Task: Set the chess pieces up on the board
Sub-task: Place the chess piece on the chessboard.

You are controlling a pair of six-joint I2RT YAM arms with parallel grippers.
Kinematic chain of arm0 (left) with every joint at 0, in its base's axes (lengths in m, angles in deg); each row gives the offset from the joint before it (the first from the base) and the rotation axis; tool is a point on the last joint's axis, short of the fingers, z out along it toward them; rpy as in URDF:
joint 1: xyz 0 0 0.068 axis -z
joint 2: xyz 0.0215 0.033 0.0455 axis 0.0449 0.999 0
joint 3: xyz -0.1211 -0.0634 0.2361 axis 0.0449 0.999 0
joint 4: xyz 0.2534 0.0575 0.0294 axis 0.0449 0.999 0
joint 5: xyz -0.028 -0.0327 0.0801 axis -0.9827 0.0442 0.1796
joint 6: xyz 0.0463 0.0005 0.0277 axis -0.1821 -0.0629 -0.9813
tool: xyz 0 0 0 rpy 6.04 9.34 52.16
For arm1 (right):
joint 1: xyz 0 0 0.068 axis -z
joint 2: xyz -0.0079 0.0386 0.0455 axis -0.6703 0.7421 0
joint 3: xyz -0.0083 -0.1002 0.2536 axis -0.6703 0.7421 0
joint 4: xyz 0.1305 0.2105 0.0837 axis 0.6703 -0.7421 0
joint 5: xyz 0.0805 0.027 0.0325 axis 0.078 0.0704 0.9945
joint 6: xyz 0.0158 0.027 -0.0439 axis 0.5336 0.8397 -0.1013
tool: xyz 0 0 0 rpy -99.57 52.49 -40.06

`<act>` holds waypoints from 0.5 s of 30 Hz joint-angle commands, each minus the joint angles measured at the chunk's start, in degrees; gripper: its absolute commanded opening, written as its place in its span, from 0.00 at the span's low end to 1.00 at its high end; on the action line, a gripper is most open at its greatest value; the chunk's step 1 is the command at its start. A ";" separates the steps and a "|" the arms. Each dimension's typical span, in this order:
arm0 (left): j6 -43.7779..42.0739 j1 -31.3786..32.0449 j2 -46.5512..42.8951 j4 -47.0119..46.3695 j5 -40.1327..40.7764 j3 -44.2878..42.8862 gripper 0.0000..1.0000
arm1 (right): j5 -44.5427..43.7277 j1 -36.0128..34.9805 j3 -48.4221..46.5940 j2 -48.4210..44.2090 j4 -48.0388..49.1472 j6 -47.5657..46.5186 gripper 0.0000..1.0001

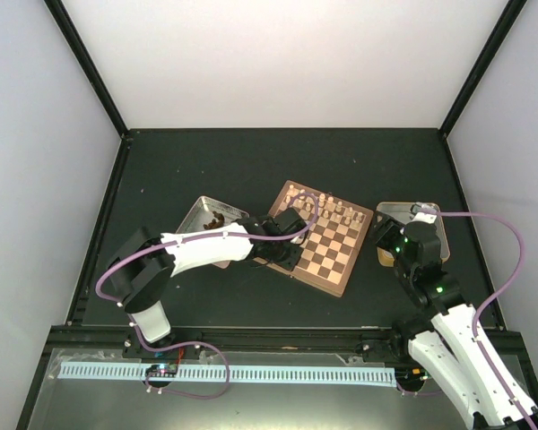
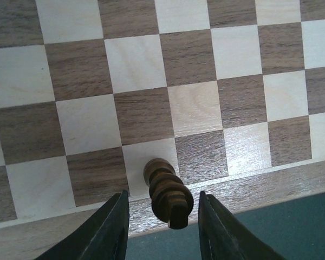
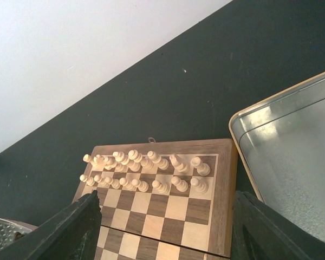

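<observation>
One dark brown chess piece (image 2: 168, 192) stands upright on a light square in the edge row of the board (image 2: 195, 57). My left gripper (image 2: 162, 191) straddles it, open, with a gap showing on each side of the piece. From above, the left gripper (image 1: 287, 253) sits over the near-left edge of the board (image 1: 336, 269). More dark chess pieces (image 1: 217, 218) lie in the left tray (image 1: 197, 208). My right gripper (image 3: 166, 195) is open and holds nothing, hovering beyond the right rim of the board (image 3: 168, 211).
Cream-white chessmen (image 3: 146, 168) fill the two far rows of the board, also visible from above (image 1: 332, 208). A shallow metal tray (image 3: 292, 157) lies right of the board, under my right arm (image 1: 430, 219). Dark table mat all around.
</observation>
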 commanded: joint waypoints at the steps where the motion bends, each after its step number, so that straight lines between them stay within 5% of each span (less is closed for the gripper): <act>1: 0.50 0.04 -1.06 1.50 1.62 -2.49 0.41 | 0.05 -0.29 -0.02 -0.58 0.48 0.34 0.68; 6: 0.71 -0.41 -4.90 -2.01 1.26 -0.87 0.65 | 1.12 -0.29 0.02 -0.56 0.82 0.29 0.70; 15: 3.90 -5.81 -16.34 -6.73 9.01 5.58 0.72 | 1.85 -0.29 0.00 -1.30 1.18 -0.30 0.72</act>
